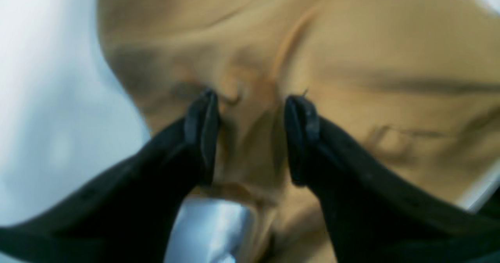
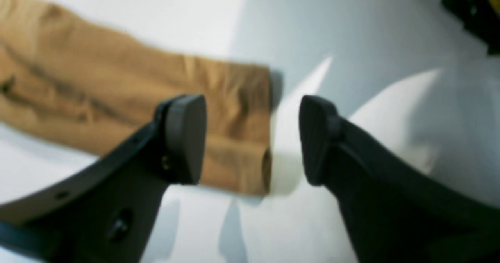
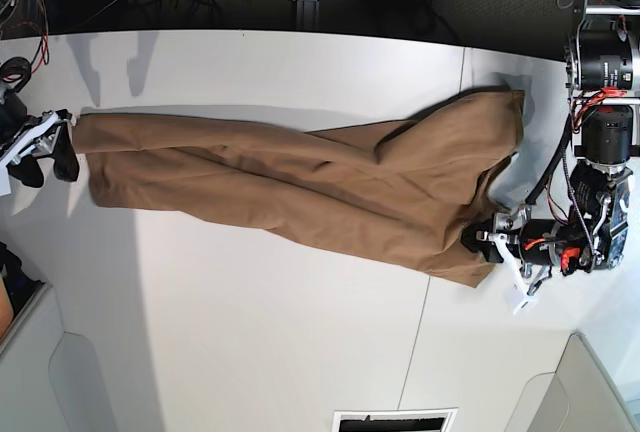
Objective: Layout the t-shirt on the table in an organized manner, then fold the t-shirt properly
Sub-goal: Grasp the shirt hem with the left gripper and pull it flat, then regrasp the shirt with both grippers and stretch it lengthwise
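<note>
1. Stretching across the table [image 3: 250, 332] from its left edge to the right side lies the t-shirt [image 3: 300, 177], one tan garment pulled into a long, creased band; it is widest at the right, where one corner reaches toward the far edge

2. At the cloth's right end the left gripper [image 1: 250, 138] has its jaws set apart with a raised ridge of fabric between the pads; the wrist view is blurred, so I cannot tell whether the pads press the cloth or only bracket it

3. At the left end the right gripper [image 2: 252, 138] is parted wide and holds nothing; in its wrist view the shirt's hemmed end lies flat on the table below and partly between the fingertips, with no cloth on either pad

4. Judged from this, the laying-out step is in hand and folding has not begun: the shirt is drawn long but bunched lengthwise, not spread flat

5. The next move calls for fresh holds on hems or corners and pulling the cloth toward the near and far sides, so that body and sleeves open out before any fold

6. Count: one t-shirt, one table, two grippers; dark equipment and cables sit beyond the far edge
</note>
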You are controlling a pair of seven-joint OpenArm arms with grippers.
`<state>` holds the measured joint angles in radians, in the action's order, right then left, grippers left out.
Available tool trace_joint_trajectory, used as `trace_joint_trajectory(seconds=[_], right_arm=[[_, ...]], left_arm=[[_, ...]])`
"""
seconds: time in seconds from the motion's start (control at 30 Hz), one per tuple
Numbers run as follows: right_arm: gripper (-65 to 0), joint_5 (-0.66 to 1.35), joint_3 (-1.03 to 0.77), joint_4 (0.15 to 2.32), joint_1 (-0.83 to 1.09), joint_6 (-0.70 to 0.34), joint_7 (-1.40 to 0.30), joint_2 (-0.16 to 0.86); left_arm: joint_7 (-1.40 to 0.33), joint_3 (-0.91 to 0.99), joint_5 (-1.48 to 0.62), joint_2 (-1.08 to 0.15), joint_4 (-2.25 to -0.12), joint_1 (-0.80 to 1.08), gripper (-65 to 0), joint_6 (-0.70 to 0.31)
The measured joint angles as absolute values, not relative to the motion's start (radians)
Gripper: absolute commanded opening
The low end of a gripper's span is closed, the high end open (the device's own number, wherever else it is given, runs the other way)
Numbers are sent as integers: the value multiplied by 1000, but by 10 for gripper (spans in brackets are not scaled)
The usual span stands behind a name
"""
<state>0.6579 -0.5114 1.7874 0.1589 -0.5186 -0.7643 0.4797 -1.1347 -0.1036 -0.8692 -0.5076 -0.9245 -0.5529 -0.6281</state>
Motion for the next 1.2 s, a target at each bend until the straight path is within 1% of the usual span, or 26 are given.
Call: trace_joint_trajectory(seconds=[0.13,0.2,0.23,0.27,0.3,0.37,0.4,0.53,0.67,0.77,0.8,0.87,1.03,1.2], right_arm=[[-279,648,-513,1736,91,-502,-743,463],[-280,625,-511,1681,48,-503,-737,440],[-292,613,-505,1643,22,-501,-738,428],[-333,611,-494,1599,-2,-503,-737,418],[-402,607,-477,1554,-24,-502,-737,413],[-578,601,-422,1465,-63,-500,-736,410],[-650,596,-391,1426,-78,-500,-736,410],[-650,554,-290,1339,-135,-505,-724,410],[-650,551,-229,1335,-170,-513,-707,410],[-650,499,-176,1316,-183,-513,-701,410],[-650,479,-161,1301,-186,-513,-699,411],[-650,455,-134,1266,-189,-513,-676,413],[-650,413,-122,1168,-199,-531,-538,415],[-650,384,-122,1103,-209,-539,-477,440]], left_arm=[[-1179,-102,-1004,-560,-1016,-562,-350,-674],[-1192,-102,-1053,-584,-1049,-528,-350,-682],[-1210,-102,-1082,-595,-1065,-504,-351,-682],[-1235,-103,-1118,-604,-1083,-476,-351,-682],[-1265,-102,-1157,-609,-1106,-444,-351,-684],[-1319,-102,-1215,-609,-1173,-367,-351,-686],[-1323,-104,-1233,-606,-1213,-321,-351,-686],[-1308,-110,-1234,-607,-1392,-148,-351,-686],[-1274,-94,-1209,-621,-1504,-56,-351,-689],[-1180,-100,-1063,-609,-1505,25,-351,-690],[-1124,-98,-1035,-611,-1504,51,-351,-696],[-1074,-95,-986,-613,-1502,75,-351,-706],[-1023,-91,-970,-622,-1482,109,-351,-714],[-1029,-93,-975,-704,-1474,119,-351,-723]])
